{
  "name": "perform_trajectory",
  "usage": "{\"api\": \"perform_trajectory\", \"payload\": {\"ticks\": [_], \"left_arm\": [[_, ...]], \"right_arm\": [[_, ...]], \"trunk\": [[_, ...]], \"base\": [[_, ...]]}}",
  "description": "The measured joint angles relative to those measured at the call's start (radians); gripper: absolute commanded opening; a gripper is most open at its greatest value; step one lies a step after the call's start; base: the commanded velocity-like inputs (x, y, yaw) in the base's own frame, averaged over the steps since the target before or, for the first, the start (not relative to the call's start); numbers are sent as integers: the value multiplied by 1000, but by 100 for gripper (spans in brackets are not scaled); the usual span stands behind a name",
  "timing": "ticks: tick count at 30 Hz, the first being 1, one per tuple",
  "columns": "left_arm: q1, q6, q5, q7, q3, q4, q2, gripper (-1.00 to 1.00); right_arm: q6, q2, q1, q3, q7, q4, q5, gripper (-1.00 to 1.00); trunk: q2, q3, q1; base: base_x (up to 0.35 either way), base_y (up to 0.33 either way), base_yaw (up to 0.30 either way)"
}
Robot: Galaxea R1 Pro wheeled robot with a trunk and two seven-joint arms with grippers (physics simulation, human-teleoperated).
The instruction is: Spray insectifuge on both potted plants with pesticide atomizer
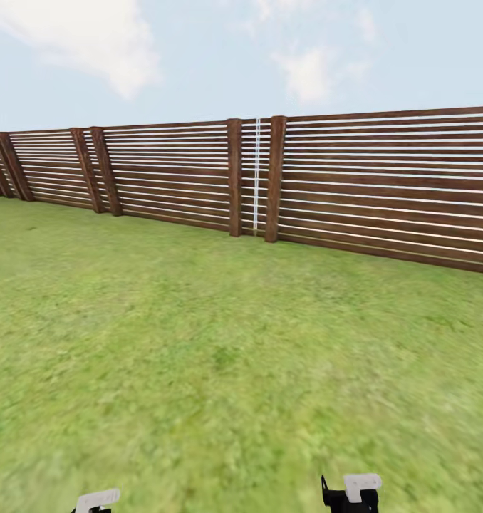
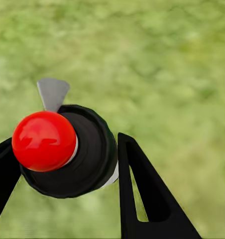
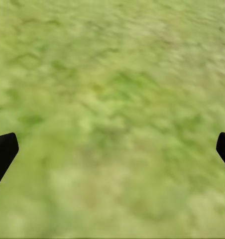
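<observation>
The garden lawn [image 1: 199, 356] extends to a brown horizontal-slat wooden fence [image 1: 384, 185] beneath a pale sky [image 1: 241, 50] with cloud. The right gripper [image 3: 112, 149] hangs over bare grass, black fingertips [image 3: 3, 152] spread wide with nothing between them. The left gripper [image 2: 65, 174] is closed on the pesticide atomizer [image 2: 77, 154], seen end-on above the grass: a round dark body between the two fingers [image 2: 142, 194], a glossy red cap [image 2: 44, 141] on top, and a small grey nozzle [image 2: 53, 93] projecting past it.
</observation>
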Motion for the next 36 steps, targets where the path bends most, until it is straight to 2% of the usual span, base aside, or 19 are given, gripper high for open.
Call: {"api": "perform_trajectory", "payload": {"ticks": [36], "left_arm": [[1,-1,1,0,0,0,0,-100]], "right_arm": [[2,1,0,1,1,0,0,100]], "trunk": [[0,0,0]], "base": [[339,15,-257]]}}
